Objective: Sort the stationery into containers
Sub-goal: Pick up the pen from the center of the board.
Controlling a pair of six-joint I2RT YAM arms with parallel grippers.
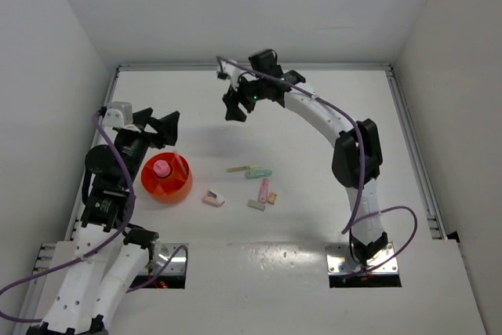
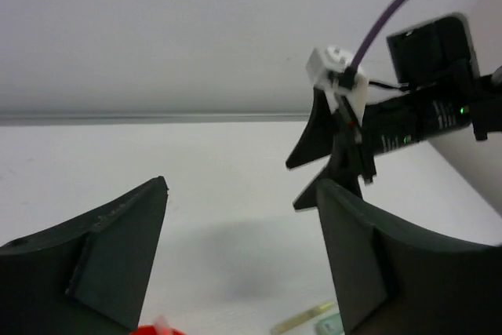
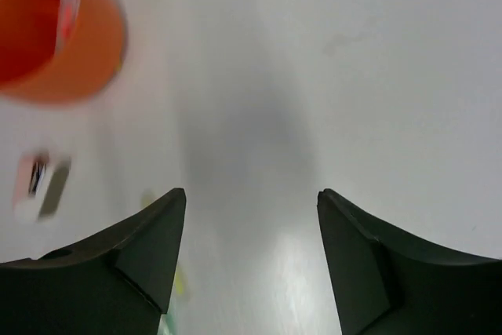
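Note:
The orange bowl [image 1: 166, 177] sits at the left with a pink-capped tube [image 1: 161, 168] in it. Right of it on the table lie a yellow-green pen [image 1: 242, 169], a mint-green marker [image 1: 259, 174], a pink marker [image 1: 263, 189], a pink eraser [image 1: 213, 198], a white eraser [image 1: 256, 205] and a small yellow eraser [image 1: 271, 198]. My left gripper [image 1: 167, 129] is open and empty, held above the table just behind the bowl. My right gripper [image 1: 234, 107] is open and empty, high over the far middle of the table. The right wrist view shows the bowl [image 3: 55, 29] and the pink eraser [image 3: 35, 186], blurred.
White walls close the table on three sides, with a metal rail [image 1: 412, 147] along the right edge. A purple cable [image 1: 369, 217] loops by the right arm's base. The left wrist view shows the right arm's gripper [image 2: 337, 154] ahead, and the pen [image 2: 302, 318] low down.

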